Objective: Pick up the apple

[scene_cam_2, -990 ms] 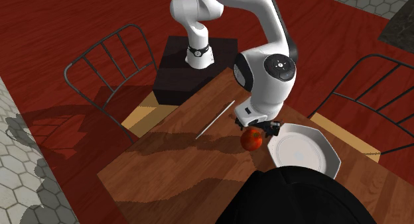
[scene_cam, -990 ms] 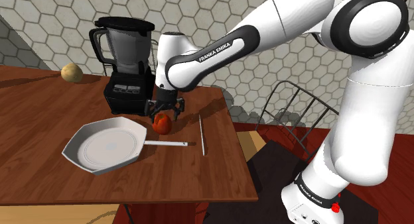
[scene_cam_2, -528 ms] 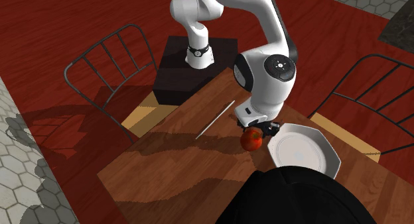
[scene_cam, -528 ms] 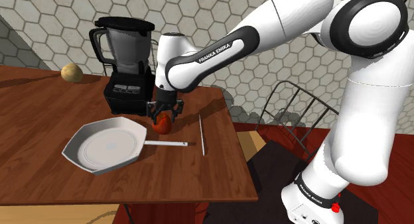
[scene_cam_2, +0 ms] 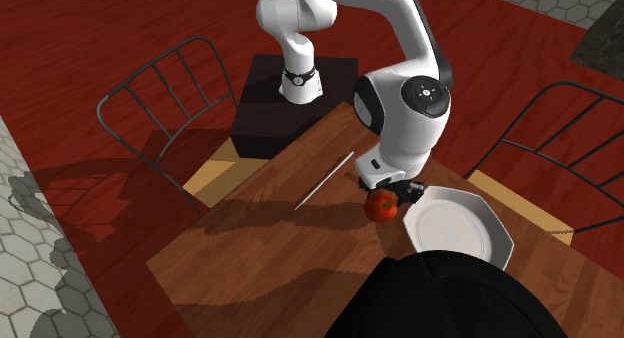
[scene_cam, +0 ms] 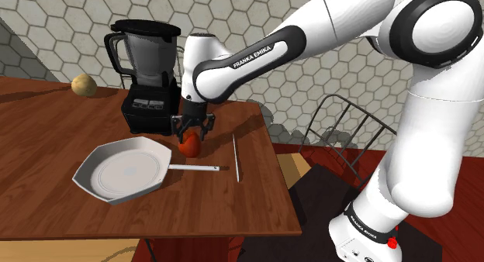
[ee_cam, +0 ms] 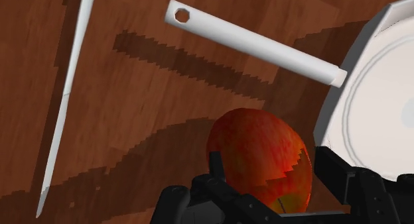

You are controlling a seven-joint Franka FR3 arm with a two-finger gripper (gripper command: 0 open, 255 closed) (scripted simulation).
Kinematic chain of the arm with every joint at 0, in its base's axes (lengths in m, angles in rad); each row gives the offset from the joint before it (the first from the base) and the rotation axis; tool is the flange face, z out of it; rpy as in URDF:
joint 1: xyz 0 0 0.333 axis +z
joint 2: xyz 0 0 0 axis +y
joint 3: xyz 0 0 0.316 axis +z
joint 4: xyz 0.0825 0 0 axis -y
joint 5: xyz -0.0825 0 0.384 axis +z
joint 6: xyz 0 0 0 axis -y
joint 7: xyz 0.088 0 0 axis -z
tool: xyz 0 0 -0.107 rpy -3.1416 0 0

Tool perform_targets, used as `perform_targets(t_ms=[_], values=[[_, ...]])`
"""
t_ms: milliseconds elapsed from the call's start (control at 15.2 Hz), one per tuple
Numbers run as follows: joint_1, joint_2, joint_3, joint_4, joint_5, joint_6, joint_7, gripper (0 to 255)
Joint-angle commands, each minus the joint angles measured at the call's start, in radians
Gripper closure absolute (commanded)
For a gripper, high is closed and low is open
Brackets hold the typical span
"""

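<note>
The red apple [scene_cam: 188,147] is clasped between the black fingers of my gripper [scene_cam: 191,138], which is shut on it from above. It sits just behind the middle of the white pan's handle [scene_cam: 198,168], near the middle of the wooden table [scene_cam: 233,206]. In the second exterior view the apple [scene_cam_2: 379,206] hangs under the gripper [scene_cam_2: 386,194] beside the pan's rim [scene_cam_2: 498,224]. In the wrist view the apple [ee_cam: 262,156] fills the space between the fingers [ee_cam: 216,168]. I cannot tell whether it touches the tabletop.
A white pan [scene_cam: 93,169] lies to the shoulder view's left of the apple. A black blender [scene_cam: 146,74] stands close behind the hand. A thin white utensil [scene_cam: 236,158] lies nearer the table's edge, a yellowish potato [scene_cam: 84,85] sits far back, and wire chairs [scene_cam_2: 170,96] flank the table.
The fingers, open around the apple one second ago, have shut on it. The hand has since risen very slightly with the apple.
</note>
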Motion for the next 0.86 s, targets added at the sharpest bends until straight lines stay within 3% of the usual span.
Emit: perform_targets(t_ms=[0,792], values=[[-0.002,-0.015,0.002,0.008,0.005,-0.023,-0.004,255],[-0.008,-0.079,0.008,0.067,0.026,-0.144,-0.013,255]])
